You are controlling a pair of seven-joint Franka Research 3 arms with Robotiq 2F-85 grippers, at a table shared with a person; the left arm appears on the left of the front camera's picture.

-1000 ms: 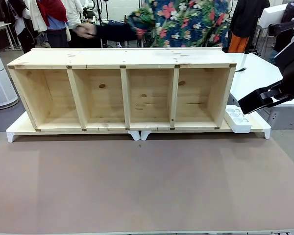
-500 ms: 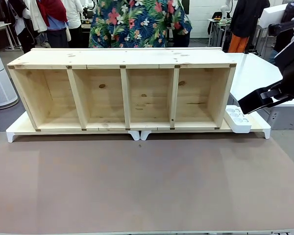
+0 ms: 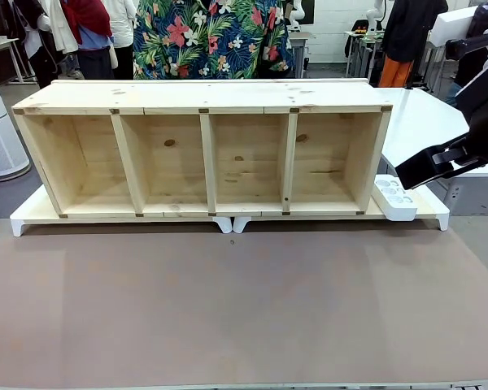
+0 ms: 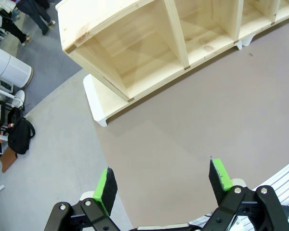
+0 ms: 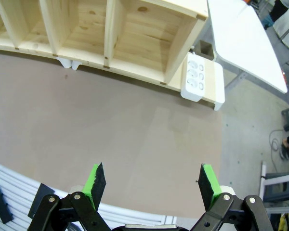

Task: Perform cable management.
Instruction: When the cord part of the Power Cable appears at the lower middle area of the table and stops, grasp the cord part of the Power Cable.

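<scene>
The cable is out of view. A long wooden shelf point(image 3: 203, 97) with four open compartments lies on white risers at the far side of the brown table point(image 3: 244, 309). My left gripper point(image 4: 163, 174) hangs open high over the table's left part, with nothing between its green pads; the shelf's left end point(image 4: 135, 53) is ahead of it. My right gripper point(image 5: 151, 177) is open too, empty, above the table's right part and facing the shelf's right end point(image 5: 149, 33).
A white multi-socket power strip point(image 3: 393, 197) point(image 5: 197, 77) lies beside the shelf's right end. A black part of my right arm point(image 3: 439, 162) hangs just right of it. A person in a floral shirt point(image 3: 211, 41) stands behind the shelf. A white side table point(image 3: 423, 122) is at the right.
The person behind the shelf has gone from leaning with an arm stretched out to the left to standing upright. Neither gripper has moved.
</scene>
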